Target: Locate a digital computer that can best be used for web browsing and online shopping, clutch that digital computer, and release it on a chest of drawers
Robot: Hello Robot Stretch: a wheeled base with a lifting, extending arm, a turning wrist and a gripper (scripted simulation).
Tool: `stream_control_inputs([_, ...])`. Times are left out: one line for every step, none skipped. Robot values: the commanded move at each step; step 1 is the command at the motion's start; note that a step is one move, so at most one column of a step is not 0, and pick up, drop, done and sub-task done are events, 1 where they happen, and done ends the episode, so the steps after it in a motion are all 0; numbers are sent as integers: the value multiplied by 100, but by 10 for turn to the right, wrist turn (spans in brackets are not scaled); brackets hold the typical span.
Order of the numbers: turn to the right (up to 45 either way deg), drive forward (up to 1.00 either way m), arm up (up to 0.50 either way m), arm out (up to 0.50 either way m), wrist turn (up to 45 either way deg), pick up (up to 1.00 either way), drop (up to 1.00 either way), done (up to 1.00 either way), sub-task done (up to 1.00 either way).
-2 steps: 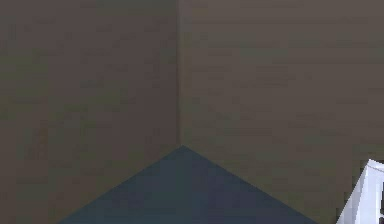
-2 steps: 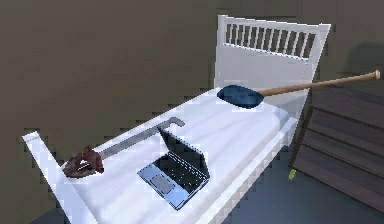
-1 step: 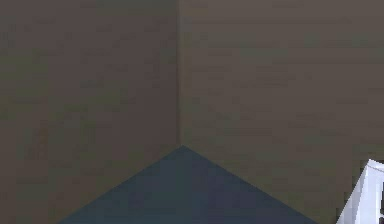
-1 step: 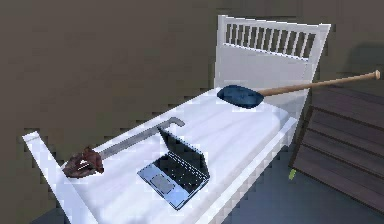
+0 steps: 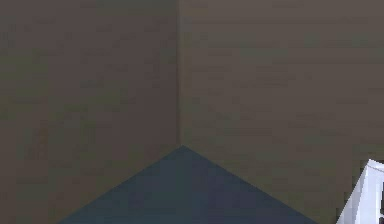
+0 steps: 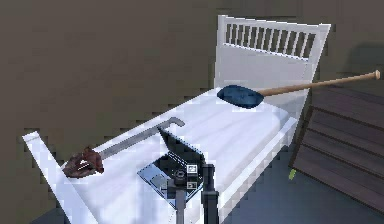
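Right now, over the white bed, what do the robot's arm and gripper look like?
The arm is a dark square bar. At its far end sit small white squares with black marks; beside them the gripper is a compact dark body with thin fingers, hard to make out.

Dark open laptop point(image 6: 170, 160) on the white bed point(image 6: 235, 125), toward its foot.

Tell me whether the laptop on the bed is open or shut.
Open: the laptop lies on the bed with its screen raised above the keyboard.
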Motion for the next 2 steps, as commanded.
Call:
stream_control_inputs([0, 0, 0, 0, 450, 0, 0, 0, 0])
stream_control_inputs([0, 0, 0, 0, 450, 0, 0, 0, 0])
